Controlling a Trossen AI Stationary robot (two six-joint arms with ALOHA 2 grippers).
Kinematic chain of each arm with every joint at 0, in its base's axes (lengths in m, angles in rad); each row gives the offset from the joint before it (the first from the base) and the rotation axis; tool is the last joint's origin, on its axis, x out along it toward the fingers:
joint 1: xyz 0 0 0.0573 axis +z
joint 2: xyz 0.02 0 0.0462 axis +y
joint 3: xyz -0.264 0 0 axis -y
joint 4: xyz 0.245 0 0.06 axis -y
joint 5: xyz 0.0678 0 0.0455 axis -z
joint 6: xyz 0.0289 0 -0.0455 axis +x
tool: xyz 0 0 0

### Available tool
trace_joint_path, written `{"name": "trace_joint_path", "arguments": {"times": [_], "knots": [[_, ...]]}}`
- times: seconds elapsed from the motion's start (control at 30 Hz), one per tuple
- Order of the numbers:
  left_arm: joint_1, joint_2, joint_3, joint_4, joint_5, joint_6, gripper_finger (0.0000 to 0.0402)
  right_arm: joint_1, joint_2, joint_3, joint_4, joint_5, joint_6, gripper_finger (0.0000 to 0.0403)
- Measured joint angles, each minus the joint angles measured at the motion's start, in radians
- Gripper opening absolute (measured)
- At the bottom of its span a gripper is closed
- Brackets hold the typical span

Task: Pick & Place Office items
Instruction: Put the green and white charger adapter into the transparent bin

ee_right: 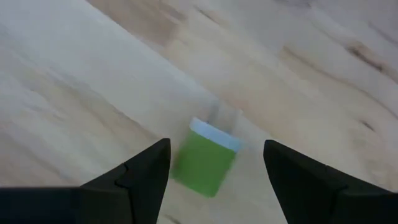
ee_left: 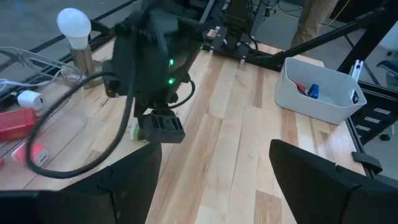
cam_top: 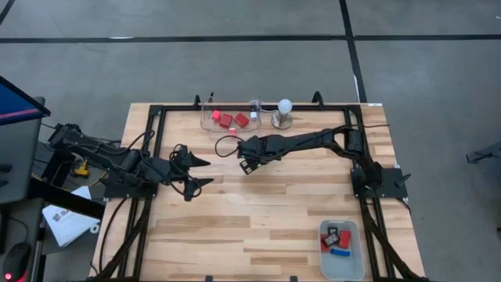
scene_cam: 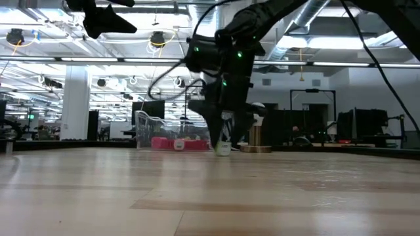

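A green block with a white end (ee_right: 205,160) lies flat on the bare wood near the table's middle; in the low view the same block (scene_cam: 224,149) shows small under the right arm. My right gripper (ee_right: 216,149) points down over it, open, one finger on each side with a gap to the block. In the high view, that gripper (cam_top: 247,164) sits just short of the clear tray. My left gripper (cam_top: 205,172) waits open at the table's left, raised and aimed toward the right gripper. Red and pink blocks (cam_top: 227,119) lie in the clear tray.
A clear tray (cam_top: 210,125) sits at the far edge, beside a white ball on a round metal base (cam_top: 283,113). A white bin (cam_top: 340,266) at the near right corner holds red, blue and black-and-white pieces. A black cable (ee_left: 74,162) loops from the right arm over the wood.
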Motion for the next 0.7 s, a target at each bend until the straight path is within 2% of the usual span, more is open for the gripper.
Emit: {"name": "trace_joint_path", "arguments": {"times": [0.1,0.23,0.57,0.7], "knots": [[0.000,0.000,0.000,0.000,0.000,0.000,0.0296,-0.012,0.000,-0.042,0.006,-0.004,0.014,0.0251],[0.000,0.000,0.000,0.000,0.000,0.000,0.0296,-0.021,-0.003,-0.098,0.105,-0.025,0.008,0.0251],[0.000,0.000,0.000,0.000,0.000,0.000,0.0296,-0.030,-0.005,-0.119,0.144,-0.028,-0.032,0.0250],[0.000,0.000,0.000,0.000,0.000,0.000,0.0296,-0.019,-0.004,-0.119,0.150,-0.023,-0.036,0.0238]]}}
